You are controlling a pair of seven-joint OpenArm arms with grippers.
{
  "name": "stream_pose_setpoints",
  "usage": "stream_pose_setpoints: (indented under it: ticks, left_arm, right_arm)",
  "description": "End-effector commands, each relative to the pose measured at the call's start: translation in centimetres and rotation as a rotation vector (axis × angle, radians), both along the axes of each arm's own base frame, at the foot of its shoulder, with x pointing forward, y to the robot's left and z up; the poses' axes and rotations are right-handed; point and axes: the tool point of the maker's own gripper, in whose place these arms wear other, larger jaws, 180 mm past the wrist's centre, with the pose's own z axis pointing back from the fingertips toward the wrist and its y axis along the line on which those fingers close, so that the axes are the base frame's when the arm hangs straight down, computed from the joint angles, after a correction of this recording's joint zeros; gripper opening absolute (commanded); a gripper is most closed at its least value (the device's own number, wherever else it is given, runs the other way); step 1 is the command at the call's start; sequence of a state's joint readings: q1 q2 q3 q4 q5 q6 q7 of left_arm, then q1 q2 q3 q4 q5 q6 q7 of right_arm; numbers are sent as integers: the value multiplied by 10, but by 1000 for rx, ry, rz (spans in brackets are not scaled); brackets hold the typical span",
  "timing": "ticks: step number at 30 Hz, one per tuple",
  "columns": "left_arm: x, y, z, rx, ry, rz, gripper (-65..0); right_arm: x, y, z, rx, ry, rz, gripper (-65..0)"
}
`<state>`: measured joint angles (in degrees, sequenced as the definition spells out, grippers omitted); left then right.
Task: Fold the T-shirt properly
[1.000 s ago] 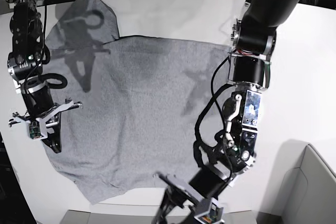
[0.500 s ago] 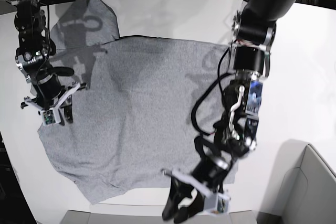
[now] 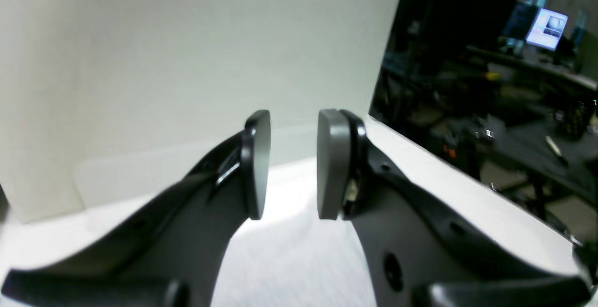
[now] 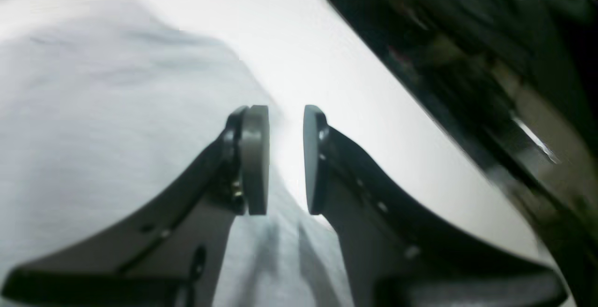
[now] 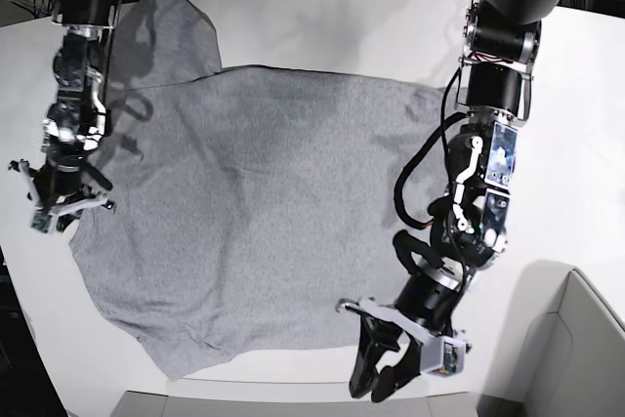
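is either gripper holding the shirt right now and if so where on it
Neither holds anything. The left gripper and the right gripper are both open with empty gaps, hovering above the T-shirt, which lies spread on the table.

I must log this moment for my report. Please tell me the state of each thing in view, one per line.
T-shirt: spread flat on the table, plain side up, not yet folded, one sleeve lying out at the far corner.
Left gripper: open, empty, above the shirt's edge.
Right gripper: open, empty, above the shirt's edge.
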<state>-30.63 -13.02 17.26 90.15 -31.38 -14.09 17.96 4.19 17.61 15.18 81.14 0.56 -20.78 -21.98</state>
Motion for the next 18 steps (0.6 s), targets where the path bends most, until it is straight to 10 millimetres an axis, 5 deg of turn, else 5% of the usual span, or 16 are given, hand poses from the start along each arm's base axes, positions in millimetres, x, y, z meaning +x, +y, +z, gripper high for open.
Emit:
stream_pose_setpoints:
  ticks: [1,6,11,14,16,18]
  left_arm:
    - [-1,-7,25,-9,-66,-22,-469]
    - [4,-36,8,17,-18,-77,-469]
    - [-3,-111,2,-144,89,-122,-470]
    - [-24,-162,-19,-167,186,-144,-470]
    - [-30,-173,-38,-176,260,-99,-470]
    - [-28,-159,-61,-197,345,7,-483]
  right_arm:
    - [10,-2,23,-109,-55,14,-517]
    - [12,69,58,-389,-118,187,-517]
    - [11,143,100,-345,-271,340,-516]
    - [17,209,119,-224,-350,503,-516]
    - [21,246,120,-126,-355,616,-516]
    - [24,273,122,-28,-346,712,-516]
